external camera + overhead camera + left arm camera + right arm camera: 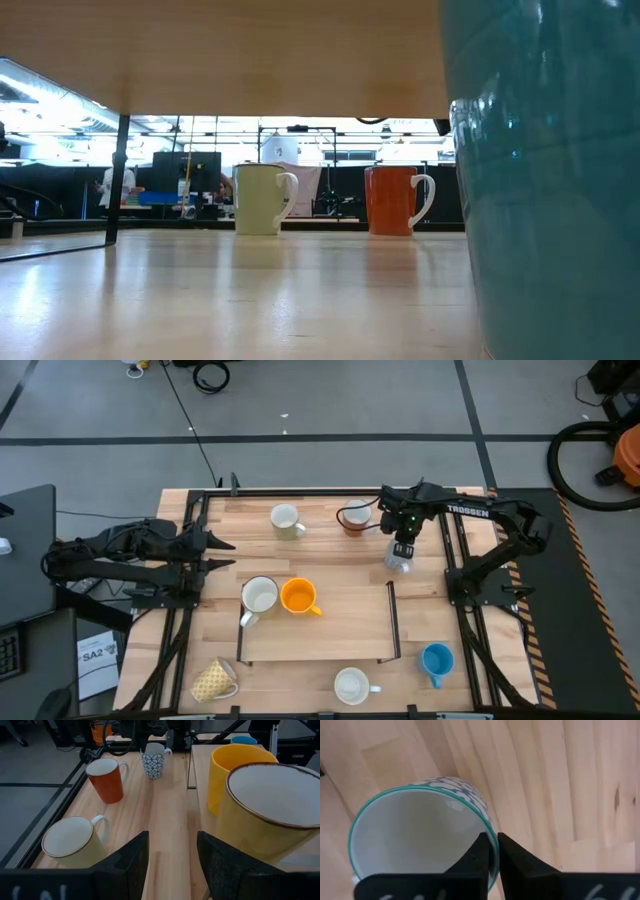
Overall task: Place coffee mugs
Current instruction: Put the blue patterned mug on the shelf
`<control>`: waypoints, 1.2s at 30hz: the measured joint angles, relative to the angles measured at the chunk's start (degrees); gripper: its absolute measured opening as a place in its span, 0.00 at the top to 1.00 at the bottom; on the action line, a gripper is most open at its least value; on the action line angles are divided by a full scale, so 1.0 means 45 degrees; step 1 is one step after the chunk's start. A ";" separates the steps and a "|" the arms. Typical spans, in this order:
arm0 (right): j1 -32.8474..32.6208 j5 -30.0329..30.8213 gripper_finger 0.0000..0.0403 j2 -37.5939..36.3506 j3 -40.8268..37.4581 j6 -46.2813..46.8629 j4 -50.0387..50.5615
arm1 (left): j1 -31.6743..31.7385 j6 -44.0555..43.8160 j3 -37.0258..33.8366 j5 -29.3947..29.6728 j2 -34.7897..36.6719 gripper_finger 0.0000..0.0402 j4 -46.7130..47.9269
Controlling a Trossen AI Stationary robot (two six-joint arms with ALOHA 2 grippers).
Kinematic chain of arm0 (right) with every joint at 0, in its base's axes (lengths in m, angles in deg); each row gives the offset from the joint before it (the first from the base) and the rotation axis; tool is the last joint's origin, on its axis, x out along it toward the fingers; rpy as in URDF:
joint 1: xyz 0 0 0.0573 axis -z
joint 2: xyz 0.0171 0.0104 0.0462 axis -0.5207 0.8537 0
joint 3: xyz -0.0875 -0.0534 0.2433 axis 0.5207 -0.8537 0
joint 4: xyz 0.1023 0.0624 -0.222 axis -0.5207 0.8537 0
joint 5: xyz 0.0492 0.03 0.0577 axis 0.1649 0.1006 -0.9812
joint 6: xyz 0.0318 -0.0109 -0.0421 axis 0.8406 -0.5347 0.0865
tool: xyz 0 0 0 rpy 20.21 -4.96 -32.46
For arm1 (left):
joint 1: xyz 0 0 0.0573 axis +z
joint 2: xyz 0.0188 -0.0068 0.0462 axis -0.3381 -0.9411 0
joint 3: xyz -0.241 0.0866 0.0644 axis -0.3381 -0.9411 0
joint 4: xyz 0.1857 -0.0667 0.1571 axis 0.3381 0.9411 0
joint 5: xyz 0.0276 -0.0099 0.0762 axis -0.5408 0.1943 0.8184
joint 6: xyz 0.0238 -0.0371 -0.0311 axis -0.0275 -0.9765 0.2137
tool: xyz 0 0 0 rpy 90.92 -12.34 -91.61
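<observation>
My right gripper is shut on a white mug with a blue pattern and teal rim, on the table's right far part. My left gripper is open at the left edge and touches nothing. A cream mug and a reddish-brown mug stand near the far edge. A cream mug and an orange mug stand on the raised wooden shelf. A yellow patterned mug lies on its side near the near edge, where a white mug and a blue mug stand. My right gripper pinches the patterned mug's rim, one finger inside the mug and the other outside its wall. The fingers come from above, pointing down. The mug is upright; whether its base is on the table, I cannot tell.
The shelf's black frame legs stand just near of the held mug. Bare wood lies between the far mugs and the shelf. The low view looks under the shelf, with the blue mug filling its right side.
</observation>
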 joint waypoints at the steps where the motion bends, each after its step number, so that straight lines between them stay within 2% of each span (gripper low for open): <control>1: -0.0043 -0.0001 0.92 -0.0012 -0.0001 0.0029 0.0065 | 0.0000 0.0000 0.0000 0.0000 0.0004 0.57 0.0000; 8: -0.0549 -0.0037 0.94 -0.0457 -0.0019 0.0083 0.0566 | 0.0000 0.0005 0.0000 0.0000 0.0000 0.57 0.0000; 11: -0.0707 -0.0024 0.94 -0.0500 0.0471 0.0327 0.1300 | 0.0000 0.0005 0.0000 0.0000 0.0000 0.57 0.0000; 23: -0.1117 -0.0039 0.94 -0.0491 0.5250 0.1363 0.4247 | 0.0000 0.0006 0.0000 0.0000 0.0000 0.57 0.0005; 31: -0.2018 -0.0303 0.94 -0.0491 0.8256 0.2327 0.4400 | 0.0000 0.0006 0.0000 0.0000 0.0005 0.57 0.0005; 36: -0.3026 -0.0528 0.94 -0.0491 0.9028 0.2779 0.3930 | 0.0000 0.0005 0.0000 -0.0002 0.0000 0.57 0.0005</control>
